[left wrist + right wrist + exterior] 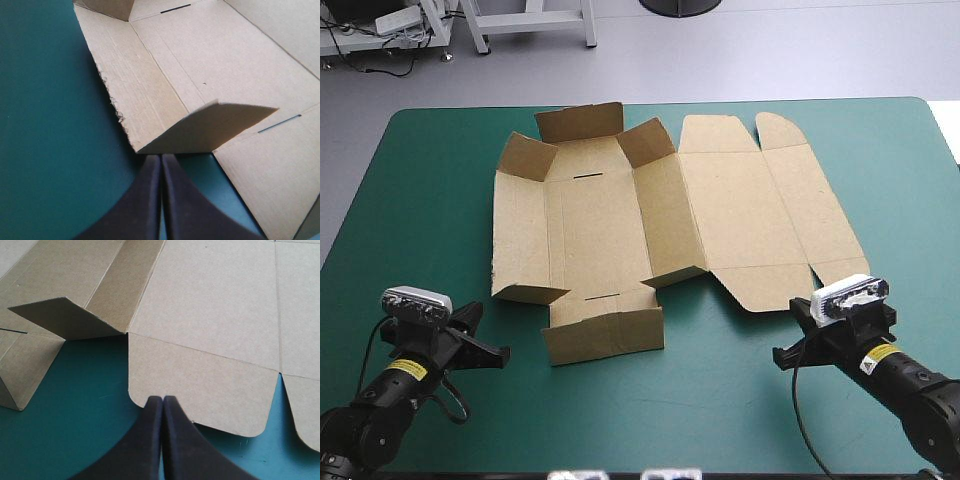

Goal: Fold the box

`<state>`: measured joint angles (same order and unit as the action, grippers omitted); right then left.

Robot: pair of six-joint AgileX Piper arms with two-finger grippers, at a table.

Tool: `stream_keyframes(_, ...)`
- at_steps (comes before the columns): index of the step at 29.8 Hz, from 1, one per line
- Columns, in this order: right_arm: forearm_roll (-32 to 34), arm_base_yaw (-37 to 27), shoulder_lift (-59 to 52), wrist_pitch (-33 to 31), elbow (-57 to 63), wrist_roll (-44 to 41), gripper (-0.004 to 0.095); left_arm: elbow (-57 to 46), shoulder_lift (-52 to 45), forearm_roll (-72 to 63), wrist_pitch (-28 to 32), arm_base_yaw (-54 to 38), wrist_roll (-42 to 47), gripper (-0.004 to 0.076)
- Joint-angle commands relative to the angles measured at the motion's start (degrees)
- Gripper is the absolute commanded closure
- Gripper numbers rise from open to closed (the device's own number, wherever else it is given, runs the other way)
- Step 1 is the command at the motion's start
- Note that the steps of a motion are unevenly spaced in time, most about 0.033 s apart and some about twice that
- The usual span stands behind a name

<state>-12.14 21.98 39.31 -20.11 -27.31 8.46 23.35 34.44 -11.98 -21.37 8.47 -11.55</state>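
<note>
Box [620, 215] is laid almost flat at the middle of the table [440, 180], toward its far edge, with some flaps [528, 160] raised. It is judged light and stiff; a free flap edge should be gripped. The left gripper [161, 165] and right gripper [162, 405] are closed, empty.

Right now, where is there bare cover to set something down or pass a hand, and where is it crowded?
Bare teal-green cover lies between the box and the table's left edge, between it and the right edge, and along the near edge between the left gripper and right gripper. The centre is crowded: the box fills it.
</note>
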Motion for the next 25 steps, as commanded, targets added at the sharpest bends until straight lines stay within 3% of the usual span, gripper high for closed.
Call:
stream_keyframes(1, 0.1, -0.3, 0.1, 3.8, -2.0, 0.1, 0.0933, 1.8, 0.3, -0.9, 3.7, 0.5, 0.4, 0.0729)
stream_keyframes(9, 0.1, -0.3, 0.1, 3.8, -2.0, 0.1, 0.0933, 1.8, 0.3, -0.9, 3.8, 0.5, 0.4, 0.0729)
stream_keyframes(18, 0.1, -0.3, 0.2, 3.8, -2.0, -0.7, 0.0933, 4.7, 2.6, -6.9, -1.4, 0.4, 3.6, 0.0725)
stream_keyframes(21, 0.1, -0.3, 0.1, 3.8, -2.1, -0.8, 0.0931, 7.9, 5.9, -6.9, -5.5, 0.4, 4.5, 0.0658)
stream_keyframes(25, 0.0, -0.3, 0.1, 4.6, -2.1, -0.8, 0.0931, 12.4, 10.8, -8.2, -8.0, 0.4, 4.9, 0.0475)
